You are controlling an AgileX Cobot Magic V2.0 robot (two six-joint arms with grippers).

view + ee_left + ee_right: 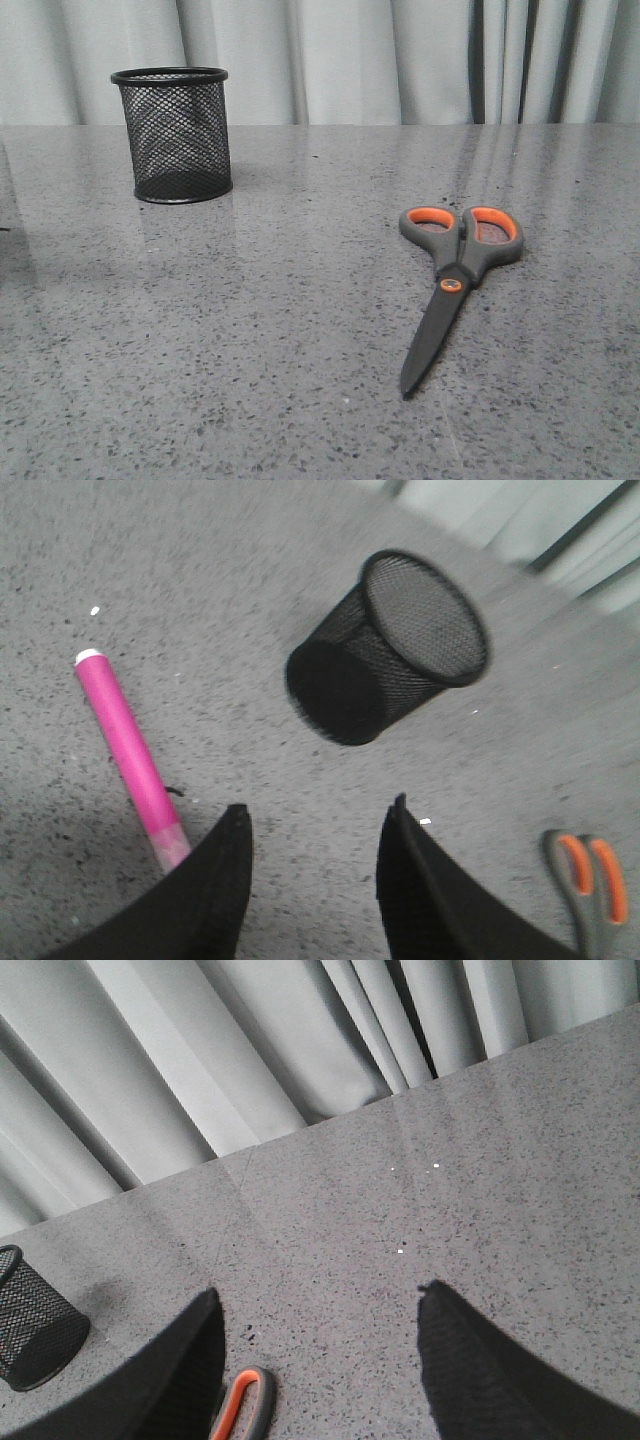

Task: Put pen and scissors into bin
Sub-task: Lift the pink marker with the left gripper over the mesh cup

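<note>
Our left claw (315, 825) is partly open, nothing between its dark fingers (215, 880), and it hangs above the grey speckled table (200, 580). Just beside the one finger lies the pen (128, 750), flat on the table, its white tip pointing away from us and its near end partly hidden behind that finger. Beyond the gap stands the bin (390, 645), upright on its base, its mouth toward the camera; we see only mesh and dark bottom inside it. Off to the other side, near the edge of the left wrist view, the orange-lined loops of the scissors (592, 885) show.

Our right claw (320, 1305) is likewise partly open, holding nothing, over bare table. One scissor loop peeks out just beside its finger (185, 1360), and the bin sits well apart at the picture's edge, with curtains (250, 1040) behind the far table edge.

From the front view, the scissors lie flat and closed on the right half, blades toward us, well apart from the bin at the back left. Neither claw appears there.
</note>
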